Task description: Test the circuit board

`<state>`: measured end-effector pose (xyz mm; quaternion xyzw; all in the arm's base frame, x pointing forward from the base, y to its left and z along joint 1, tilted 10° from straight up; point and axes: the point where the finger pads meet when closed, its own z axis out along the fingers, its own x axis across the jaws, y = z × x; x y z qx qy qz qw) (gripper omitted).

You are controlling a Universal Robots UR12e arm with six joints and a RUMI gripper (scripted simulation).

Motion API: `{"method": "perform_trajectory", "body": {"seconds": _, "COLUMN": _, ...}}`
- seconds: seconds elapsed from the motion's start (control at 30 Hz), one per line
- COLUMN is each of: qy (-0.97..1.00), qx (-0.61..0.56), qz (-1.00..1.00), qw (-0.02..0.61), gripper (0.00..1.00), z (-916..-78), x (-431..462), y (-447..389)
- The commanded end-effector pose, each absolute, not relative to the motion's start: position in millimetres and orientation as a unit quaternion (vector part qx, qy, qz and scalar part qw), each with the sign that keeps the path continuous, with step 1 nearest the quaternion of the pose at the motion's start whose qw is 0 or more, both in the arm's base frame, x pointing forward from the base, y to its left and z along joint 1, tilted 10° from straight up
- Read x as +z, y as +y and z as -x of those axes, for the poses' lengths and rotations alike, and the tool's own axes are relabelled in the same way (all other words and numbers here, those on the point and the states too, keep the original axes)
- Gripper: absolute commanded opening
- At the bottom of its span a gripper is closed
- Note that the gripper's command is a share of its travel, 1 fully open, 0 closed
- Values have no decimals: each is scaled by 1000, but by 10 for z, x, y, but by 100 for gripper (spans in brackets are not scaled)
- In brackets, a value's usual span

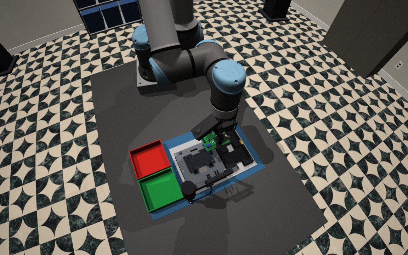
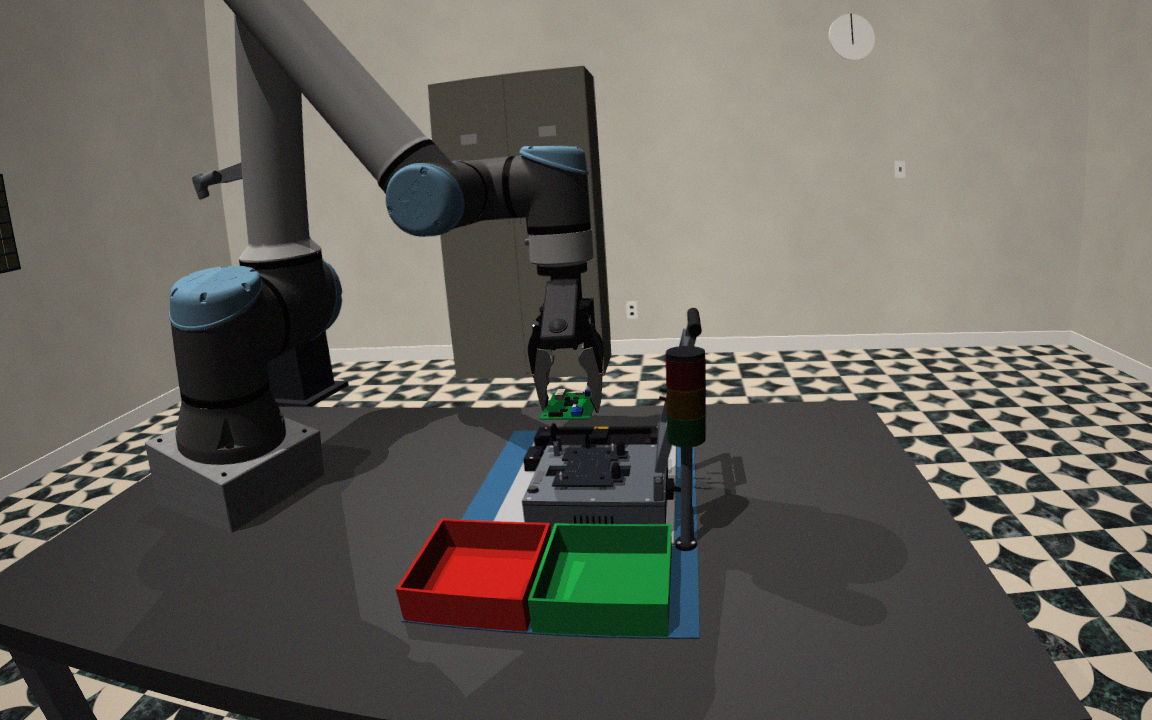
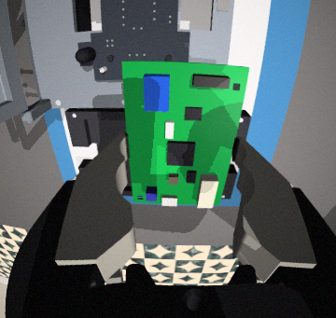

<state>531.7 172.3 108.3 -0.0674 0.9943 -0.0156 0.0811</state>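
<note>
My gripper (image 1: 214,139) (image 2: 567,397) (image 3: 180,136) is shut on the green circuit board (image 1: 209,142) (image 2: 568,407) (image 3: 182,122) by its long edges. The board hangs level in the air, component side up, over the edge between the black tray (image 1: 235,153) (image 3: 86,127) and the grey tester (image 1: 199,161) (image 2: 593,479) (image 3: 140,24). Its white connector (image 3: 207,192) is at the end nearest my wrist. The tester bed lies uncovered, with a black post (image 3: 86,56) on it. The lid's handle (image 1: 219,176) (image 2: 693,322) stands raised at the tester's side.
The signal tower (image 1: 188,189) (image 2: 685,394) stands by the tester, unlit. The red bin (image 1: 149,157) (image 2: 464,608) and the green bin (image 1: 162,190) (image 2: 598,616) sit side by side in front of the tester on the blue mat (image 1: 256,164) (image 2: 486,488).
</note>
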Motion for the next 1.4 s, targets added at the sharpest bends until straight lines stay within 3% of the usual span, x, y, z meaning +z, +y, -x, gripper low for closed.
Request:
{"method": "perform_trajectory", "body": {"seconds": 0.0, "qy": 994, "qx": -15, "qz": 70, "qw": 84, "gripper": 39, "z": -5420, "x": 1144, "y": 1602}}
{"method": "perform_trajectory", "body": {"seconds": 1.37, "qy": 994, "qx": -15, "qz": 70, "qw": 83, "gripper": 39, "z": -5765, "x": 1260, "y": 859}}
